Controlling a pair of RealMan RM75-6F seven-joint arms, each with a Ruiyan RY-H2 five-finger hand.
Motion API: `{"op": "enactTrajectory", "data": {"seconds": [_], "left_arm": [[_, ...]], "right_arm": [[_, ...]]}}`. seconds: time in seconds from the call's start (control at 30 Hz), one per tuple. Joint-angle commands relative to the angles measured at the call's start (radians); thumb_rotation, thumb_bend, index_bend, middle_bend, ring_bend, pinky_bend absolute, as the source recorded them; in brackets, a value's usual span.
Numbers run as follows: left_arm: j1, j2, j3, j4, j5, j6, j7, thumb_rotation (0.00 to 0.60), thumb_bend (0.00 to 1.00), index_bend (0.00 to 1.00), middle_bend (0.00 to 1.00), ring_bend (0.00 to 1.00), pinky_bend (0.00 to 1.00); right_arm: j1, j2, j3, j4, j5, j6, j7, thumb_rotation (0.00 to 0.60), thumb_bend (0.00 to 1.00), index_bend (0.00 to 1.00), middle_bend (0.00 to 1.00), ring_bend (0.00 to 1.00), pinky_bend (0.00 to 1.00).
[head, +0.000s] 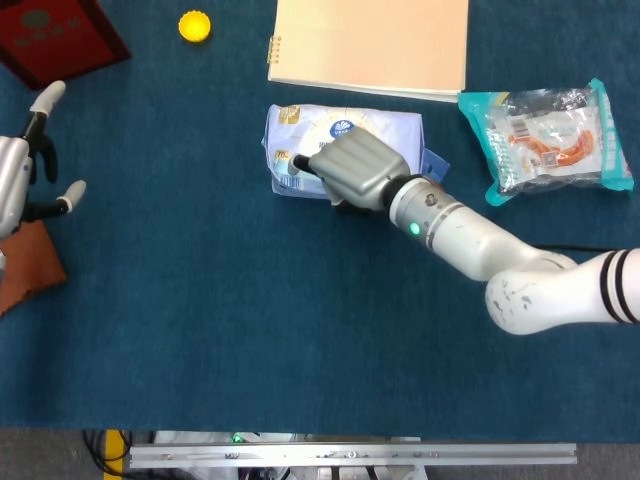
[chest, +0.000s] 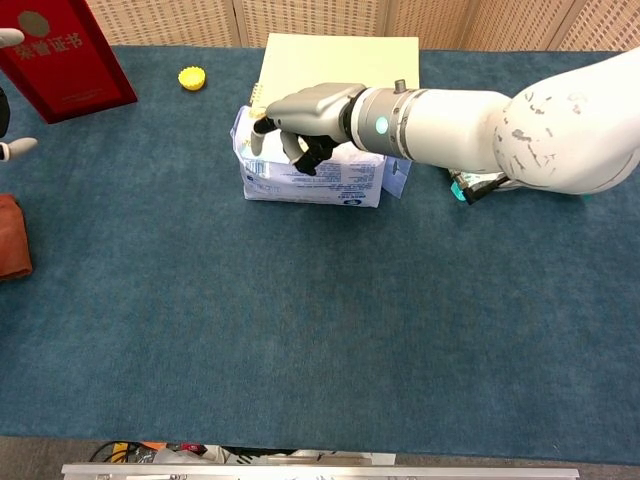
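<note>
A pale blue tissue pack (head: 345, 122) lies on the blue cloth below the notebook. My right hand (head: 350, 170) hovers over its top toward the left end, fingers partly bent, one fingertip down at the pack's upper left corner in the chest view; it holds nothing. The chest view shows the same hand (chest: 305, 115) above the pack (chest: 310, 182). My left hand (head: 15, 180) is at the far left edge, fingers spread and empty, near a brown cloth (head: 25, 275); only its fingertips (chest: 14, 149) show in the chest view.
A tan spiral notebook (head: 370, 45) lies behind the pack. A snack packet (head: 550, 135) sits to the right. A yellow bottle cap (head: 194, 25) and a red booklet (head: 55, 30) are at the back left. My right forearm (head: 480, 260) crosses the right middle.
</note>
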Motion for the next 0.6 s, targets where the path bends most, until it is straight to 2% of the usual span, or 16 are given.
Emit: {"op": "enactTrajectory", "data": {"seconds": [0.03, 0.6], "left_arm": [[0.001, 0.000, -0.002, 0.000, 0.001, -0.002, -0.002, 0.600, 0.23, 0.00, 0.66, 0.66, 0.78], [0.003, 0.001, -0.015, -0.003, -0.003, -0.012, -0.003, 0.600, 0.23, 0.00, 0.66, 0.66, 0.78]], "right_arm": [[0.004, 0.000, -0.002, 0.005, 0.002, 0.005, 0.010, 0.600, 1.00, 0.24, 1.00, 1.00, 1.00], [0.061, -0.056, -0.009, 0.088, 0.032, -0.013, 0.043, 0.600, 1.00, 0.24, 1.00, 1.00, 1.00]]}}
